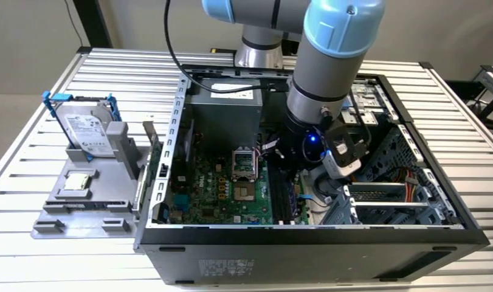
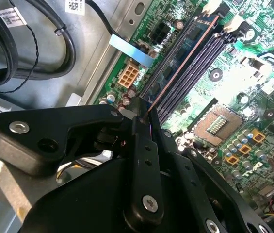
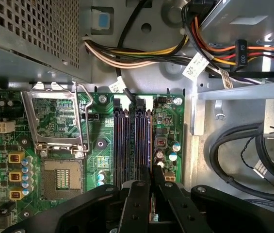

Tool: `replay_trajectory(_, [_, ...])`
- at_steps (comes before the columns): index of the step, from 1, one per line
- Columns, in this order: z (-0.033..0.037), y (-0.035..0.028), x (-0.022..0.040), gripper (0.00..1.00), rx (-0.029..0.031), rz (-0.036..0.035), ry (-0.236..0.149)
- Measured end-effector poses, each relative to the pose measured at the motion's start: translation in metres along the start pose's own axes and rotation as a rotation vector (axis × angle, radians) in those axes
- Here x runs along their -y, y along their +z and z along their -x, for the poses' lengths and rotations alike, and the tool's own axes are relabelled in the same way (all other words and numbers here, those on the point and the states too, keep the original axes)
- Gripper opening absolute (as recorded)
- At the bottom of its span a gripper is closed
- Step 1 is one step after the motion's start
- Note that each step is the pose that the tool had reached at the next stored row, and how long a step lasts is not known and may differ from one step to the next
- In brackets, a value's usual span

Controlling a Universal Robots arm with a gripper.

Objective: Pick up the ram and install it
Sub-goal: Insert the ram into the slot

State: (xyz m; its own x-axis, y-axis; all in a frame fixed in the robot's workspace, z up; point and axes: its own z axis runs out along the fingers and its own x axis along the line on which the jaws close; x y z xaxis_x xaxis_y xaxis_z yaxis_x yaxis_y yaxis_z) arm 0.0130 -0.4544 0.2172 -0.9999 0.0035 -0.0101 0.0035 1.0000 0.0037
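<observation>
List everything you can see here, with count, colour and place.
table: one, silver slats, under everything
computer case: one, black, open, on the table
motherboard: one, green, inside the case
power supply: one, grey, inside the case
memory slots: one bank, black, on the motherboard
ram: one, seen edge-on, along the memory slots
fixture: one, grey, exterior view's left
hard drive: one, silver, blue-handled frame, upright on the fixture
processor chip: one, silver, on the fixture
arm: one, grey and light blue, reaching into the case
pincer: one, black, shut on the ram

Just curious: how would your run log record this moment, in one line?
gripper: shut on ram | place: inside computer case | ram over black slots
</observation>
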Motion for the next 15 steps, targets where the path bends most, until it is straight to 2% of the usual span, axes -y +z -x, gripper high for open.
replay_trajectory(4, [-0.0001,0.0001,-0.0001,0.0,0.0001,0.0002,0.002])
replay_trajectory(12, [-0.0003,-0.0005,-0.0002,0.0,0.0001,-0.0014,0.03])
replay_trajectory(15, [-0.0003,0.0013,-0.0003,0.0,0.0002,-0.0012,0.034])
